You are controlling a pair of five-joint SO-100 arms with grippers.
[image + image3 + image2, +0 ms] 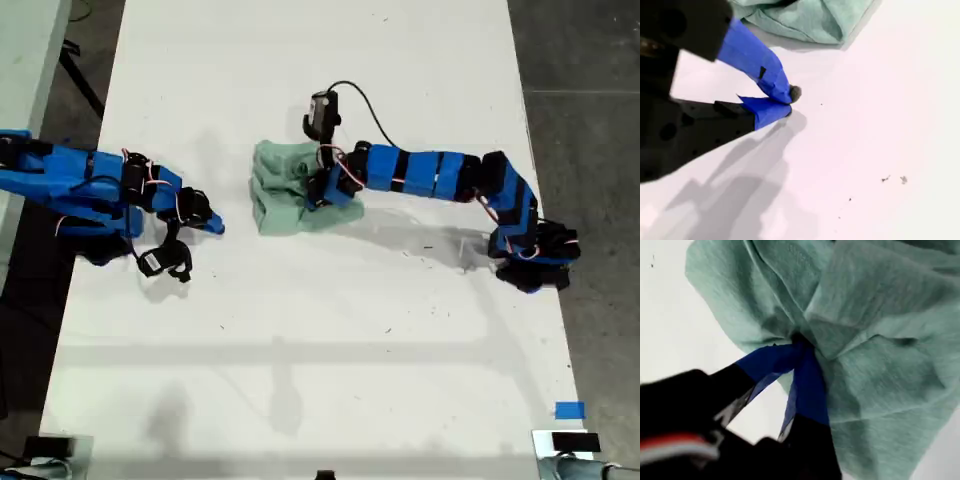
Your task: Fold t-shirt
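The pale mint-green t-shirt (280, 190) lies bunched in a small heap at the middle of the white table (330, 340). My first gripper (318, 195) reaches in from the exterior view's right and is shut on a fold of the t-shirt (880, 340), its blue fingers (807, 380) pinching the cloth where the creases meet. My second gripper (212, 224) sits on the exterior view's left, a short way from the heap. It is shut with nothing in it, the blue fingertips (777, 87) pressed together just above the bare table, with the t-shirt's edge (805, 17) beyond them.
A blue tape mark (568, 410) is stuck near the table's corner at the exterior view's lower right. Dark floor (590, 100) runs along the table's edge on that view's right. Small devices (575, 442) sit at the table's near corners.
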